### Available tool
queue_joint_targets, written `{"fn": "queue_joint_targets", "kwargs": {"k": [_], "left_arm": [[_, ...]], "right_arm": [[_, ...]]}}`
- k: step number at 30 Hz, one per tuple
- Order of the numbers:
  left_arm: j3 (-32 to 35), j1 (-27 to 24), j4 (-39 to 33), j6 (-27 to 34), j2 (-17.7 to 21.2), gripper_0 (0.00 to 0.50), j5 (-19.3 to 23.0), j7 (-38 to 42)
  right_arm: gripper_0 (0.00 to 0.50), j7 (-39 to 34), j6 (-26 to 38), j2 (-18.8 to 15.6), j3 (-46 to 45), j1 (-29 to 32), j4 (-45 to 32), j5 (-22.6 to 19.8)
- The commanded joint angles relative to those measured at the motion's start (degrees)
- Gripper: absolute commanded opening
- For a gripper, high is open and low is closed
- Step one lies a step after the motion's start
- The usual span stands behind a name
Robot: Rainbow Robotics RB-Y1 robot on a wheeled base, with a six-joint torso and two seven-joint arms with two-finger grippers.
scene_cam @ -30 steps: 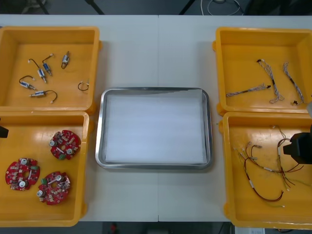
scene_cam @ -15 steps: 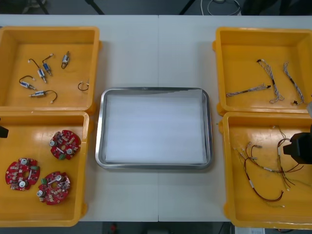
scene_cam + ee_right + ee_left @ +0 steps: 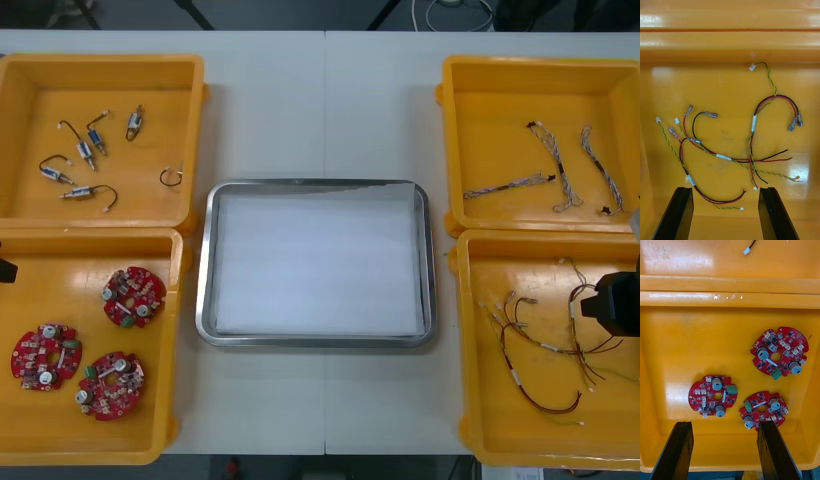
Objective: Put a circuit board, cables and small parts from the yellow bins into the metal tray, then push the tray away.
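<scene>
Holds the left gripper (image 3: pixel 724 425) over the near-left yellow bin (image 3: pixel 90 440), fingers (image 3: pixel 675 450) spread and empty, above three circuit boards (image 3: pixel 713 395). Hangs the right gripper (image 3: pixel 725 189), likewise released, over the red and yellow cables (image 3: pixel 752 150) in the near-right yellow bin (image 3: pixel 465 350). Shows the metal tray (image 3: pixel 203 270) bare in the middle of the bench (image 3: pixel 325 100), between the bins. Could drag out the whole tangled bunch instead of one cable. Could clip two close-lying boards in one grasp.

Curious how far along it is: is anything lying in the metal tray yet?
No, the metal tray is bare white inside, and the circuit boards and cables lie in the yellow bins.
</scene>
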Motion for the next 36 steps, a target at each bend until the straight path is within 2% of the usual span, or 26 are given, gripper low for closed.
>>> {"fn": "queue_joint_targets", "kwargs": {"k": [1, 36], "left_arm": [[1.68, 0.60, -1.40, 0.37, -0.62, 0.500, -0.52, -4.99], [1.68, 0.60, -1.40, 0.37, -0.62, 0.500, -0.52, -4.99]], "right_arm": [[0.500, -2.26, 0.16, -1.99, -0.81, 0.03, -0.40, -0.48], [0.500, -2.26, 0.16, -1.99, -0.81, 0.03, -0.40, -0.48]]}}
